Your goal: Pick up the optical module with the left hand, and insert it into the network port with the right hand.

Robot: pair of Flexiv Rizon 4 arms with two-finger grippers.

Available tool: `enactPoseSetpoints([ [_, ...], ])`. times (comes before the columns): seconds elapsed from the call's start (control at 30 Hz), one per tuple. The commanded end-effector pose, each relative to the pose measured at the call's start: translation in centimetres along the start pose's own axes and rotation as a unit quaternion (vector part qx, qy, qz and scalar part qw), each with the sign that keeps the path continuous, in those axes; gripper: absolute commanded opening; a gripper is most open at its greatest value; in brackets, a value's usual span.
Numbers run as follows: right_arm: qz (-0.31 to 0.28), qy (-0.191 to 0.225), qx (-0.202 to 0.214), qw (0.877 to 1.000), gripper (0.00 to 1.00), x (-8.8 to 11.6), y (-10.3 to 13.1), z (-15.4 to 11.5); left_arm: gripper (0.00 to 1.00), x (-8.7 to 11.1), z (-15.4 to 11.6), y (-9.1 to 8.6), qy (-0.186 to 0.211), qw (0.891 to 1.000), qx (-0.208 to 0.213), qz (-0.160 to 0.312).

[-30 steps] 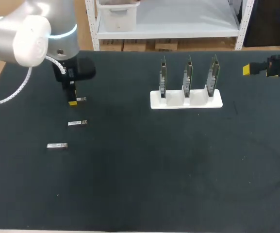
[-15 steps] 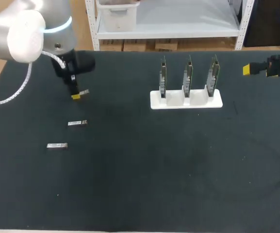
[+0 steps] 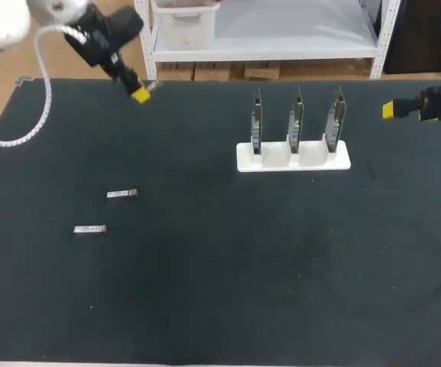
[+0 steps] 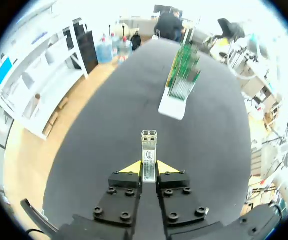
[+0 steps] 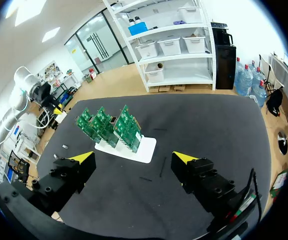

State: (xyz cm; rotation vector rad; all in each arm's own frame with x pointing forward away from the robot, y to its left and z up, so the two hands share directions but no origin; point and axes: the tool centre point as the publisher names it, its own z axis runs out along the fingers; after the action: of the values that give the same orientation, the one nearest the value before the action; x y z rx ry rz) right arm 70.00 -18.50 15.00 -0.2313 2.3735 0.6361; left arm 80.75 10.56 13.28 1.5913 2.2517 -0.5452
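Now my left pincer point(image 4: 148, 169) is clamped on the optical module point(image 4: 148, 150) from both sides, high over the tabletop point(image 3: 228, 290) at about eleven o'clock; the module juts straight out ahead of the tips, its far end free, which I judge suits a handover; my right pincer point(image 5: 134, 160) hangs wide apart at two o'clock, holding nothing; the white rack point(image 3: 293, 157) of three boards, which I take to carry the port, stands at one o'clock; two spare modules point(image 3: 121, 194) lie at nine o'clock.
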Motion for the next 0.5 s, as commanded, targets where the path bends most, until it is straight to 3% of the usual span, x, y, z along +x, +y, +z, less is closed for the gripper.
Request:
enactPoseSetpoints([
  [0.03, 0.0, 0.0, 0.0, 1.0, 1.0, 0.0, 0.0, 0.0, 0.0, -0.8, -2.0, -1.9, -0.194, 0.981, 0.005, -0.005],
  [0.37, 0.0, 0.0, 0.0, 1.0, 1.0, 0.0, 0.0, 0.0, 0.0, -6.1, -3.9, -3.5, -0.29, 0.956, 0.032, -0.032],
  [0.5, 0.0, 0.0, 0.0, 1.0, 1.0, 0.0, 0.0, 0.0, 0.0, -8.6, -4.4, -4.8, -0.331, 0.942, 0.056, -0.014],
])
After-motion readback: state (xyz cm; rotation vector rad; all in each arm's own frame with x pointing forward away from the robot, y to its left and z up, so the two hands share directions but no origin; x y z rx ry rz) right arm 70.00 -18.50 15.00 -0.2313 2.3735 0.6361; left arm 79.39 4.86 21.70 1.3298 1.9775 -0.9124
